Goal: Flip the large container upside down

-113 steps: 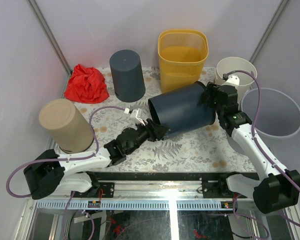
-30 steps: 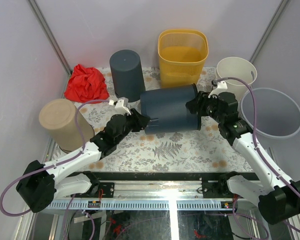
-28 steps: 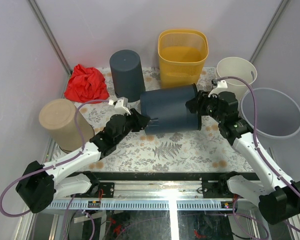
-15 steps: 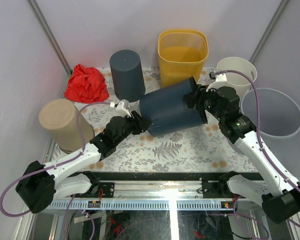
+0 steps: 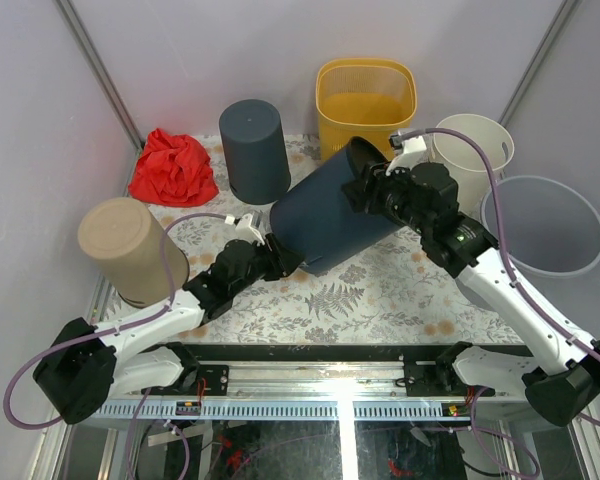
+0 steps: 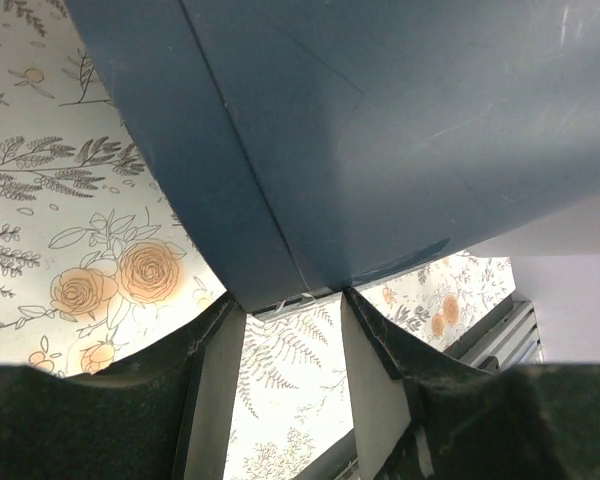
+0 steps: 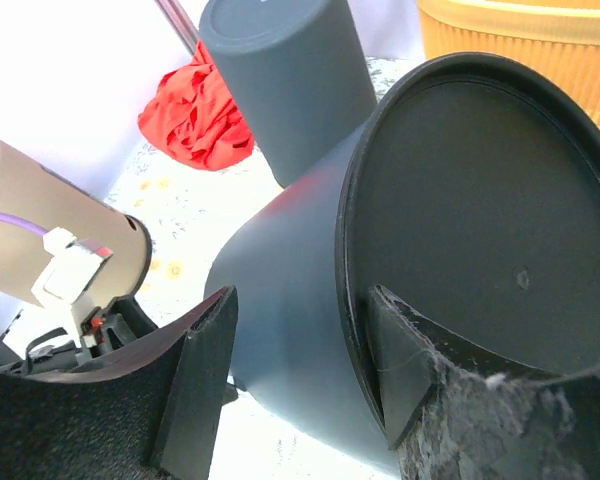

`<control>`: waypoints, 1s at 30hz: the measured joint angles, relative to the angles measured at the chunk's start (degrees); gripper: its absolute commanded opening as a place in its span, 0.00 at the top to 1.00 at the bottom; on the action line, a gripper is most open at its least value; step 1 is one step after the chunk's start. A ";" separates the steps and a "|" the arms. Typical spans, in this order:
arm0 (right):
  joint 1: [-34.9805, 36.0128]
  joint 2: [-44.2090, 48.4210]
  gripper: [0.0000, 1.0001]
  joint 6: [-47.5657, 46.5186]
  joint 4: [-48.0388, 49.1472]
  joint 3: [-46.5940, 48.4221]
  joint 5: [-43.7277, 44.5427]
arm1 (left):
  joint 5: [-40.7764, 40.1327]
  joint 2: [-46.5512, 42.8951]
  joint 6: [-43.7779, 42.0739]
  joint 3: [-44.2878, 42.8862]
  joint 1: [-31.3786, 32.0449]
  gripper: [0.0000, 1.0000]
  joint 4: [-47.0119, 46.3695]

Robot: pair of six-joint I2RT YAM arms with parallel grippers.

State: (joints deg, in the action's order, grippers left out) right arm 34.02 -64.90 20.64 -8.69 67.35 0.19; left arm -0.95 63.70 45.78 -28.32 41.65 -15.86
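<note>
Top external view shows the large container (image 5: 325, 220) tilted over the floral cloth (image 5: 380, 292), long axis climbing from its base at the left gripper (image 5: 280, 257) to the mouth rim clamped by the right gripper (image 5: 366, 188), while only the left wrist view shows the left fingers at the base edge, their hold unclear.

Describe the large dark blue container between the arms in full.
The large container is dark blue, plastic-looking, a tapered cylinder. It is tilted, its open, rimmed mouth raised toward the rear right, its base end low over the floral tablecloth. The right gripper clamps the mouth rim; the left gripper clamps the lower rim.
</note>
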 measured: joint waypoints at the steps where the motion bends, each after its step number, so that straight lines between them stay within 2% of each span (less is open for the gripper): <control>1: 0.66 -0.37 0.39 -0.15 0.09 0.33 0.37 | 0.02 0.00 0.00 0.22 0.00 0.60 0.02; 30: 14.67 -14.05 0.39 -1.60 2.21 10.84 4.94 | -2.27 -0.46 0.02 5.07 0.31 0.59 2.80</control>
State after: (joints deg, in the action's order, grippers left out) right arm 48.69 -78.96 19.05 -6.48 78.19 5.13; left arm -3.22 63.24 45.80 -23.24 41.95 -13.06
